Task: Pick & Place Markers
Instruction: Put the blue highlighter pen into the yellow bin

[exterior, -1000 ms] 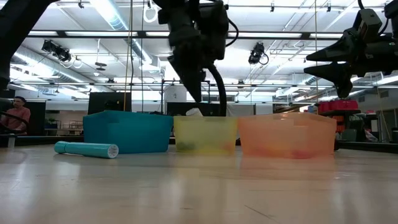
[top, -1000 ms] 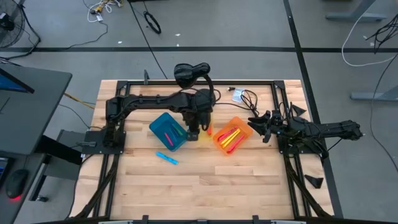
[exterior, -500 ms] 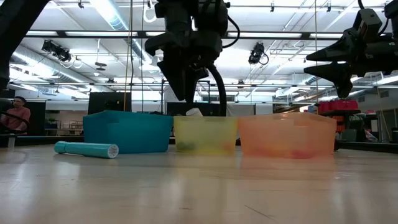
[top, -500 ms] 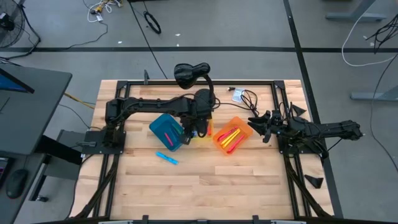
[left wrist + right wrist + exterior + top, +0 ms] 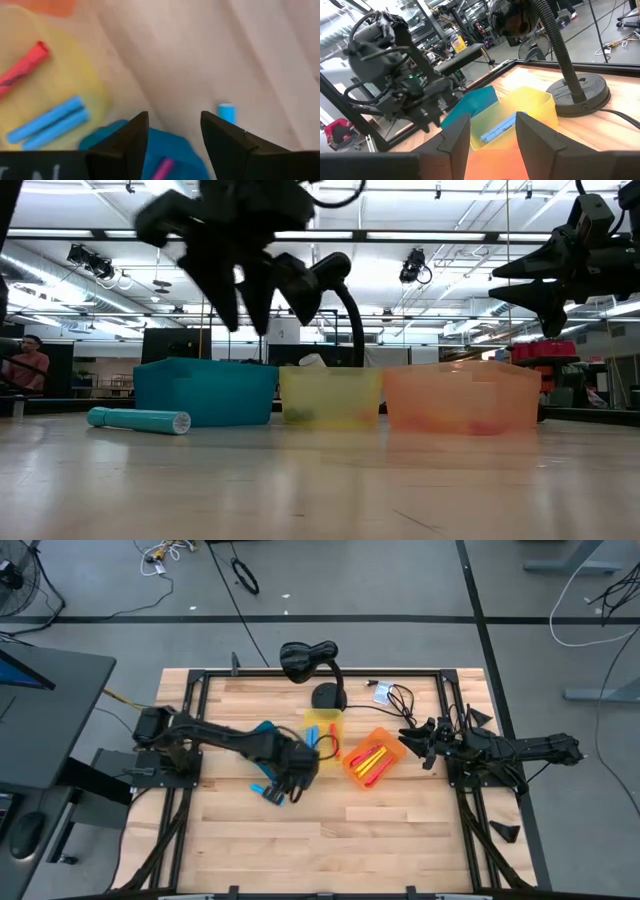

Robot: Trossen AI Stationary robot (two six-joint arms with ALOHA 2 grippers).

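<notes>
My left gripper (image 5: 285, 783) hangs open and empty over the near edge of the blue bin (image 5: 260, 740), above the table. A blue marker (image 5: 268, 793) lies flat on the wood just on the near side of it, also seen in the left wrist view (image 5: 226, 112) and the low view (image 5: 138, 420). The yellow bin (image 5: 60, 85) holds two blue markers (image 5: 47, 122) and a red one (image 5: 22, 67). A pink marker (image 5: 162, 170) lies in the blue bin. Red and yellow markers (image 5: 368, 762) lie in the orange bin (image 5: 385, 745). My right gripper (image 5: 408, 743) waits open, raised, right of the orange bin.
A black gooseneck lamp (image 5: 312, 665) stands on the far side of the yellow bin, its round base (image 5: 327, 697) on the table. Cables and a small packet (image 5: 383, 692) lie at the far right. Bare wood stretches along the near half of the table (image 5: 330, 840).
My left arm has swung away from the yellow bin toward the table's left and near edge, crossing the blue bin, and its gripper now hangs close to the blue marker on the table. The bins and markers have stayed put.
</notes>
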